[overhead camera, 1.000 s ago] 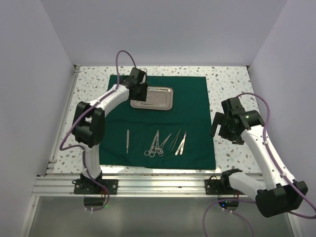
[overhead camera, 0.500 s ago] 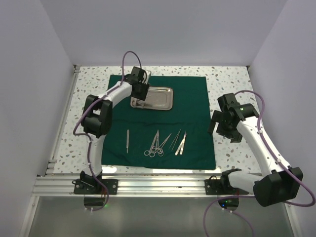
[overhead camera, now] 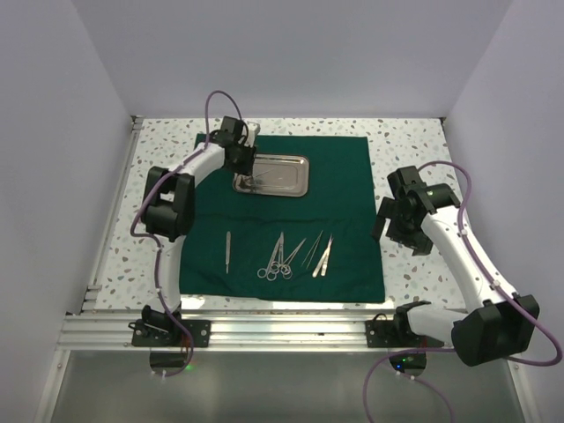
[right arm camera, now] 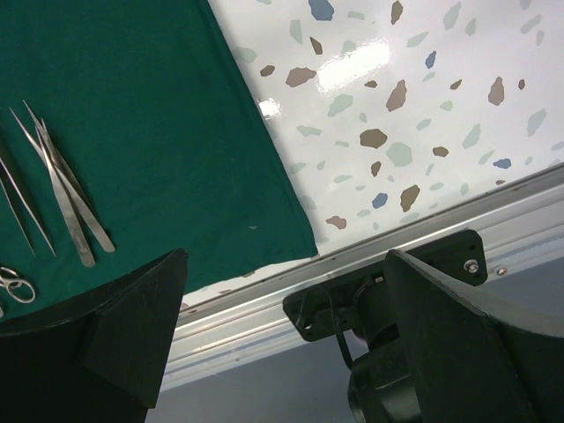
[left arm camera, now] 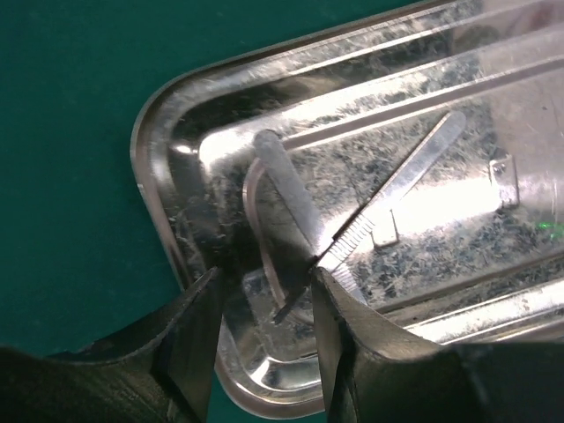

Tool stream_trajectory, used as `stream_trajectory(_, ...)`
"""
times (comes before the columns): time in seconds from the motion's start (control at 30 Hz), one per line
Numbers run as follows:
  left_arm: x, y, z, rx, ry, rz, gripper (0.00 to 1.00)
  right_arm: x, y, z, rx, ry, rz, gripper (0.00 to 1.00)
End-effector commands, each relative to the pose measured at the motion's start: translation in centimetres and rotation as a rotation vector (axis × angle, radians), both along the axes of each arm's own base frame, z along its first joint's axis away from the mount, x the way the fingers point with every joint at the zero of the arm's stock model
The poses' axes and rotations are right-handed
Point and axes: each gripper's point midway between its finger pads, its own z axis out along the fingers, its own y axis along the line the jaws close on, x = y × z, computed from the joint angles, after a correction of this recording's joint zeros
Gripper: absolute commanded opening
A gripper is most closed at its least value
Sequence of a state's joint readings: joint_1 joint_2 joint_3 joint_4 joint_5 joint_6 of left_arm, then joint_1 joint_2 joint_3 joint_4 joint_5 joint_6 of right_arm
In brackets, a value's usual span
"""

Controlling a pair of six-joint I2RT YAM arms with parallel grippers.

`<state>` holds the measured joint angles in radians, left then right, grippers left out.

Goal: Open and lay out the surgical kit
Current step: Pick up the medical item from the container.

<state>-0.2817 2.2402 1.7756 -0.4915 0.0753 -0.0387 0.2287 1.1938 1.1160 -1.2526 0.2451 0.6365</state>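
Left tool [left arm camera: 264,295] hangs about half open over the 9 o'clock end of the steel tray [overhead camera: 295,169]. Its fingers [left arm camera: 339,344] stand either side of a thin ribbed instrument [left arm camera: 401,185], which leans on one finger only with a gap to the other, so nothing is pinched. Shiny, scratched and round-cornered, the tray sits toward 11 o'clock on the dark green drape [overhead camera: 352,185], which lies flat as a large square on the speckled counter [overhead camera: 405,145]. Steel pieces lie in a row near the drape's 6 o'clock edge: a slim single instrument [overhead camera: 227,251] at 7 o'clock, ring-handled instruments [overhead camera: 275,262] in the middle, and pointed tweezers [overhead camera: 322,254] just to their 3 o'clock side. Right tool [right arm camera: 284,264], spread wide with nothing between its fingers, hovers over the counter beside the drape's 3 o'clock edge, near the 5 o'clock corner.
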Motion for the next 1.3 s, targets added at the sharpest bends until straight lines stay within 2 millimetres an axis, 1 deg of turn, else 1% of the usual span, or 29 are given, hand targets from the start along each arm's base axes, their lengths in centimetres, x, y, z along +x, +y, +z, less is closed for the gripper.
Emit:
stream_trajectory(0.0, -0.2, -1.5, 1.9, -0.075, -0.047, -0.084, 0.48, 0.1, -0.4, 0.1, -0.02, -0.001, -0.02, 0.99)
stream_trajectory(0.17, -0.7, -1.2, 1.1, -0.063, -0.025, -0.079, 0.45, 0.2, -0.3, -0.1, -0.021, 0.005, -0.006, 0.98)
stream_trajectory(0.3, -1.0, -0.6, 0.2, -0.036, -0.003, -0.057, 0.43, 0.2, -0.4, -0.1, -0.027, 0.01, 0.01, 0.98)
stream_trajectory(0.47, -1.7, 0.4, -0.8, 0.019, 0.025, -0.032, 0.35, 0.3, -0.4, -0.1, -0.028, 0.012, 0.025, 0.98)
stream_trajectory(0.5, -2.1, 0.6, -1.1, 0.031, 0.036, -0.028, 0.32, 0.4, -0.3, -0.1, -0.027, 0.008, 0.031, 0.99)
stream_trajectory(0.57, -2.7, 0.7, -1.5, 0.045, 0.048, -0.025, 0.3, 0.5, -0.4, -0.1, -0.03, 0.01, 0.035, 0.98)
stream_trajectory(0.67, -4.3, 1.0, -2.9, 0.076, 0.091, -0.028, 0.28, 0.5, -0.4, -0.2, -0.033, 0.012, 0.045, 0.98)
stream_trajectory(0.77, -5.4, 0.9, -4.1, 0.09, 0.124, -0.034, 0.25, 0.5, -0.5, -0.2, -0.034, 0.013, 0.057, 0.98)
stream_trajectory(0.87, -5.9, 0.7, -5.1, 0.092, 0.148, -0.033, 0.21, 0.5, -0.4, -0.3, -0.034, 0.014, 0.068, 0.99)
stream_trajectory(0.9, -6.1, 0.6, -5.4, 0.089, 0.159, -0.032, 0.15, 0.5, -0.4, -0.4, -0.034, 0.017, 0.071, 0.98)
stream_trajectory(0.97, -6.4, 0.3, -5.7, 0.085, 0.17, -0.032, 0.11, 0.5, -0.4, -0.3, -0.035, 0.015, 0.077, 0.98)
stream_trajectory(1.0, -6.5, 0.2, -5.6, 0.083, 0.173, -0.03, 0.06, 0.5, -0.4, -0.3, -0.035, 0.013, 0.081, 0.98)
stream_trajectory(1.1, -7.0, 0.0, -5.6, 0.083, 0.181, -0.032, 0.0, 0.6, -0.4, -0.2, -0.037, 0.006, 0.092, 0.98)
stream_trajectory(1.17, -7.4, -0.3, -5.7, 0.081, 0.188, -0.037, 0.0, 0.6, -0.4, -0.2, -0.035, 0.001, 0.096, 0.98)
stream_trajectory(1.27, -7.8, -0.6, -5.2, 0.066, 0.187, -0.042, 0.0, 0.5, -0.3, -0.3, -0.027, -0.003, 0.1, 0.98)
